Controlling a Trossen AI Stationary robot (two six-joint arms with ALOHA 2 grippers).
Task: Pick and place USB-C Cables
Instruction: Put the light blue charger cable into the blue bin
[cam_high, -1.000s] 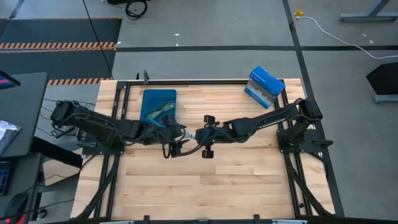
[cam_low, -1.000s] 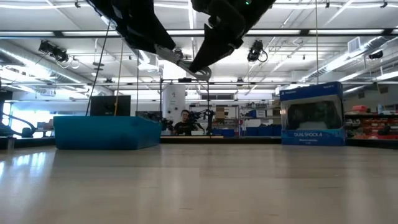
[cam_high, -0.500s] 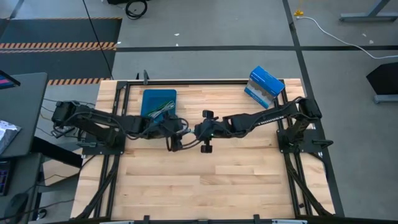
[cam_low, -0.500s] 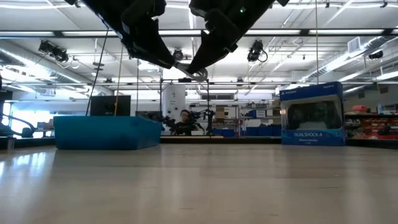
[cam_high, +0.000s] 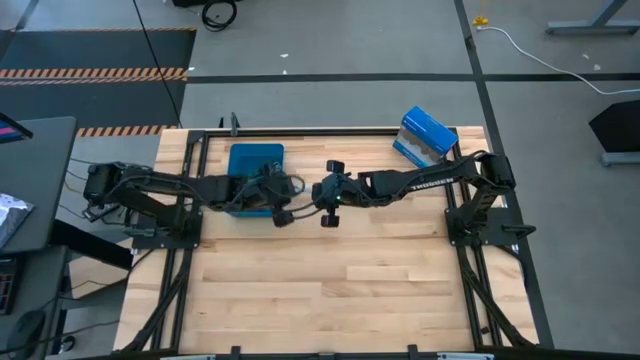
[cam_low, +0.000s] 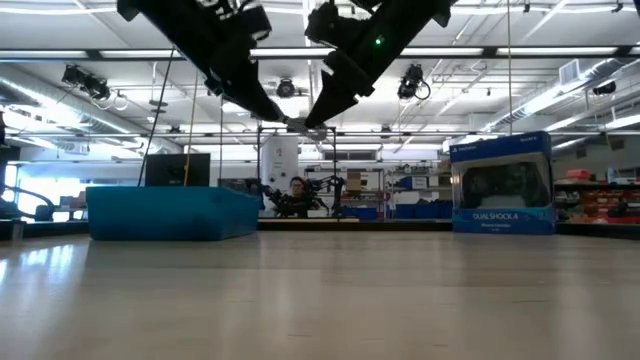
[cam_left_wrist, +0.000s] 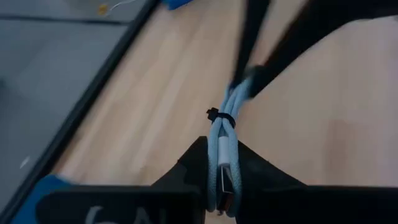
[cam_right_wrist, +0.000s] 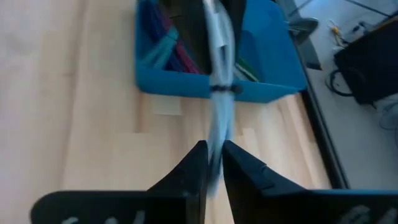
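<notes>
The tray (cam_high: 240, 160) sits toward the rear left of the surface (cam_high: 330, 280), with more cables (cam_right_wrist: 168, 53) lying inside it: teal, purple, magenta and green strands show in the right wrist view. Just right of the tray, the left hand (cam_high: 290, 205) reaches in from the left and is clamped on one end of the pale cable (cam_left_wrist: 225, 146), the bundle running out between its fingers (cam_left_wrist: 186, 168) past a dark tie. The cable hangs in the air above the surface, stretched between the two hands, as the low view shows (cam_low: 297, 124). The right hand (cam_high: 316, 196) meets it from the other side, nearly tip to tip with the left; its fingers (cam_right_wrist: 196, 165) are starting to open on the cable's other end, though that end is blurred in the right wrist view, so whether they have let go yet is hard to confirm. Farther right, near the rear edge, stands the box (cam_high: 425, 140). In the room behind, a person (cam_low: 296, 196) sits far off.
</notes>
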